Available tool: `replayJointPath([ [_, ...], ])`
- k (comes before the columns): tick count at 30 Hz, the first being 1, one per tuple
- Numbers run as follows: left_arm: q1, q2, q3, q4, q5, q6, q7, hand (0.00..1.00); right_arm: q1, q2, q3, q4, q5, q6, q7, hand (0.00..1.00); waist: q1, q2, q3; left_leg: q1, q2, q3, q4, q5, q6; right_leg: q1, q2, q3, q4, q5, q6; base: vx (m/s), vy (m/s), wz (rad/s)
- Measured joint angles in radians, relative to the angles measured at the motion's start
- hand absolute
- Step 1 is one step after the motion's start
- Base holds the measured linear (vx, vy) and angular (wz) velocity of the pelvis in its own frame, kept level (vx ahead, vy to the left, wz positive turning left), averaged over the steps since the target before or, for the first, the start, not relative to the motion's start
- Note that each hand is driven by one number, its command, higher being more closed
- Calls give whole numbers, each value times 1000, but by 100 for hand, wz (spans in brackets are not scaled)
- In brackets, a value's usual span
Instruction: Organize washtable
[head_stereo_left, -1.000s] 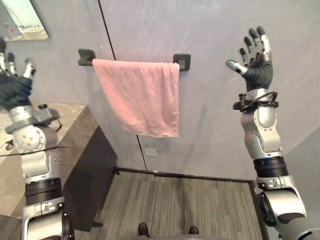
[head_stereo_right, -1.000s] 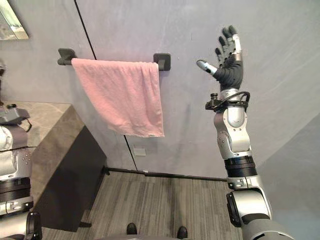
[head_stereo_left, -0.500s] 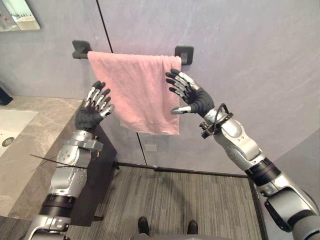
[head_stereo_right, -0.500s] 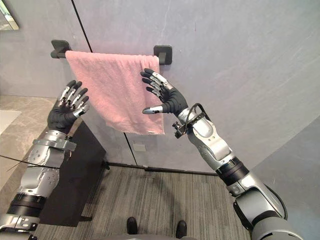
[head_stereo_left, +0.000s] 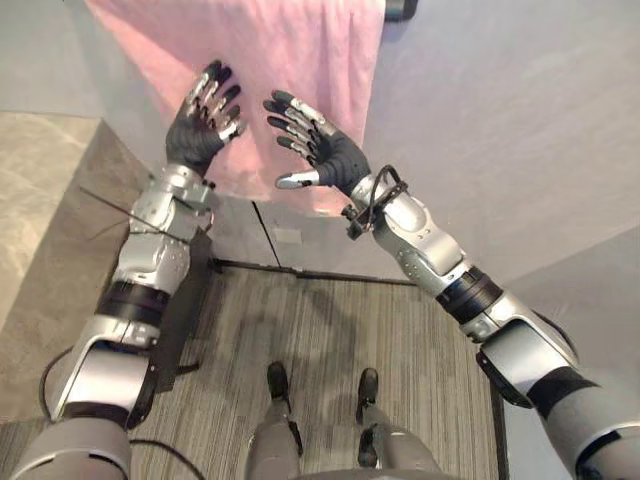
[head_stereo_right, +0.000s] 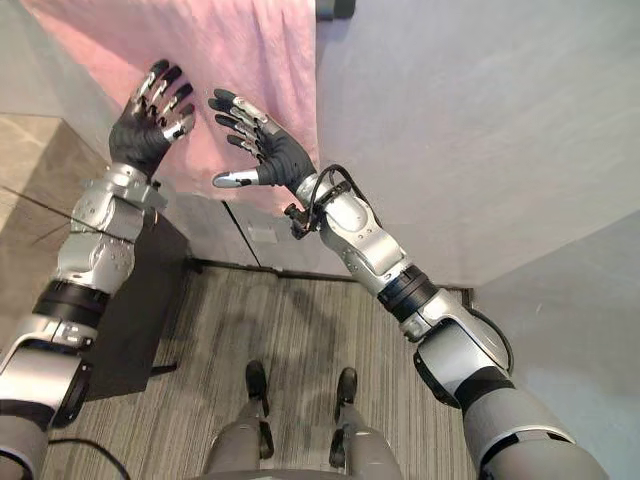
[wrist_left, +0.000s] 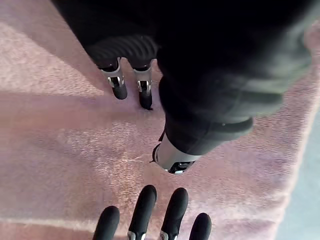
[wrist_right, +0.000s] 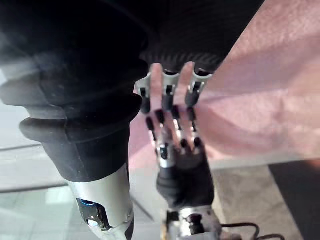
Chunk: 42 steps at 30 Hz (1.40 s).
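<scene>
A pink towel (head_stereo_left: 300, 50) hangs down the grey wall from a bar at the top of the eye views. Both of my hands are raised in front of its lower half, palms toward the cloth. My left hand (head_stereo_left: 200, 125) has its fingers straight and spread, and my right hand (head_stereo_left: 325, 155) beside it is spread too, thumb out. They are a few centimetres apart and hold nothing. In the left wrist view my left hand (wrist_left: 120, 87) hovers close to the towel (wrist_left: 60, 145). Whether any fingertip touches the cloth I cannot tell.
The bar's dark bracket (head_stereo_left: 402, 8) is at the towel's right end. A grey stone countertop (head_stereo_left: 40, 230) over a dark cabinet side (head_stereo_left: 195, 300) stands to my left. Wood-look floor (head_stereo_left: 330, 330) lies below, and a small wall socket (head_stereo_left: 287, 237) sits under the towel.
The camera has tilted down and moved closer, so the towel bar sits at the top edge. Both hands have risen and come together in front of the towel.
</scene>
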Motion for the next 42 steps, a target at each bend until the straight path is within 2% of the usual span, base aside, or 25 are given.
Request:
replayJointPath([
  [3, -32, -1, 0, 49, -6, 0, 19, 0, -24, 0, -8, 39, -27, 0, -35, 0, -2, 0, 16, -5, 0, -5, 0, 2, -1, -2, 1, -5, 0, 0, 0, 1, 22, 4],
  [7, -34, -2, 1, 89, -4, 5, 29, 0, -25, 13, -55, 45, -27, 0, -39, 0, -20, 0, 36, -8, -2, -9, 0, 2, -1, -3, -1, -4, 0, 0, 0, -15, 24, 3],
  [12, -22, -11, 24, 112, 21, 8, 49, 0, -23, 4, -110, 78, -27, 1, -43, 0, -22, -2, 56, -8, -1, -2, 0, 2, -1, -5, -1, 1, 0, 0, 0, -38, 14, -2],
  [19, 144, -42, 209, 103, 34, 8, 89, 0, 143, -52, -256, 95, -25, -1, -57, 0, -23, -2, 56, -1, -1, 3, 0, 2, -1, -3, -1, 5, 0, 0, 0, -16, 3, -2],
  [22, 220, -43, 303, 73, 36, 6, 109, 0, 284, -54, -312, 91, -25, 1, -56, 0, -22, -2, 56, 9, 0, 5, 0, 2, -1, 5, 0, 5, 0, 0, 0, -4, 1, -1],
  [26, 355, -65, 456, -4, 37, -3, 147, 0, 507, -53, -407, -26, -26, 4, -56, 0, -23, -2, 56, 38, 1, 12, 0, -3, -5, 30, 0, 14, 0, -3, 0, -27, 3, -4],
  [31, 534, -100, 647, -36, 62, -19, 175, 0, 780, -50, -569, -95, -40, 4, -55, 0, -21, 1, 52, 54, 2, 13, 0, -16, -15, 46, 0, 22, -3, -18, 4, -77, 0, 1],
  [34, 636, -156, 708, -34, 74, -22, 191, 0, 920, -20, -644, -95, -59, 21, -56, 0, -22, 4, 16, 57, 1, 10, 0, -17, -15, 51, -2, 21, -4, -19, 5, -42, 1, 3],
  [36, 688, -206, 711, -27, 100, -21, 196, 0, 973, 20, -685, -95, -67, 23, -57, 0, -23, 10, -4, 64, 0, 7, 0, -17, -15, 59, -2, 21, -4, -20, 6, -44, -1, 4],
  [40, 815, -404, 693, -28, 152, -15, 209, 0, 1059, 131, -788, -87, -72, 20, -83, 0, -26, 42, -42, 107, -11, 4, 0, -27, -13, 111, -13, 7, -1, -36, 24, -54, 8, 13],
  [42, 889, -485, 649, -29, 157, -8, 211, 0, 1095, 169, -816, -77, -73, 15, -103, 0, -27, 57, -66, 116, -19, 1, 0, -32, -6, 124, -22, 2, 0, -43, 33, -43, 17, 12],
])
